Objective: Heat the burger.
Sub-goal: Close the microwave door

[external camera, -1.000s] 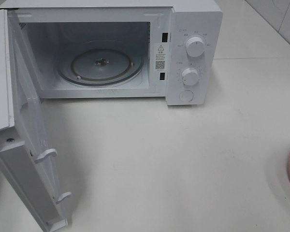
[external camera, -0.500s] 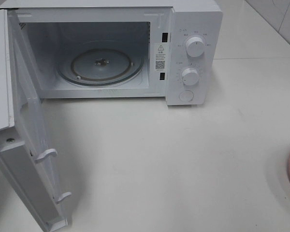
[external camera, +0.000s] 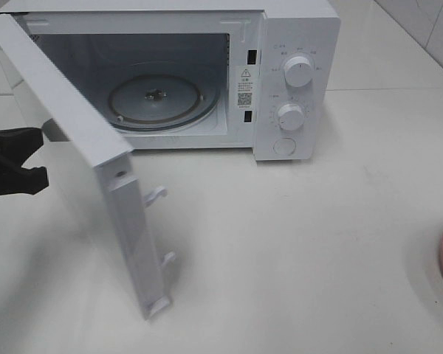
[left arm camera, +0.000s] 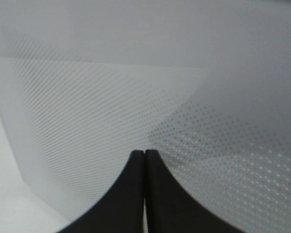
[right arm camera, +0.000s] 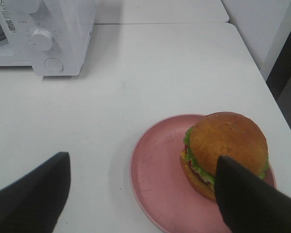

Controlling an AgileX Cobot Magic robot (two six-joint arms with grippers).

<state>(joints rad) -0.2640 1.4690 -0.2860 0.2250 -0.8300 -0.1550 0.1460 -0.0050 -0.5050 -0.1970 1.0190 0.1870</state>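
White desk [right arm camera: 150, 82]; burger [right arm camera: 226, 153] lower right on pink plate [right arm camera: 155, 189]: soft, light, grip bun sides. Right claw [right arm camera: 140, 194] open, left claw [left arm camera: 144, 194] closed, empty.

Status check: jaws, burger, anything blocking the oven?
Left gripper shut, at door. Right gripper open over burger, on plate. Door half-swung across opening.

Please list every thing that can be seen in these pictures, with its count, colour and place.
microwave: one, white, at the back of the table, cavity empty
microwave door: one, white, partly swung open at the left
glass turntable: one, clear, inside the microwave
knobs: two, white, on the right panel
burger: one, golden-brown bun, on the plate
plate: one, pink, on the table at the right edge
table: one, white
left hand: one, black, shut, close to the door
right hand: one, black, open, above the plate
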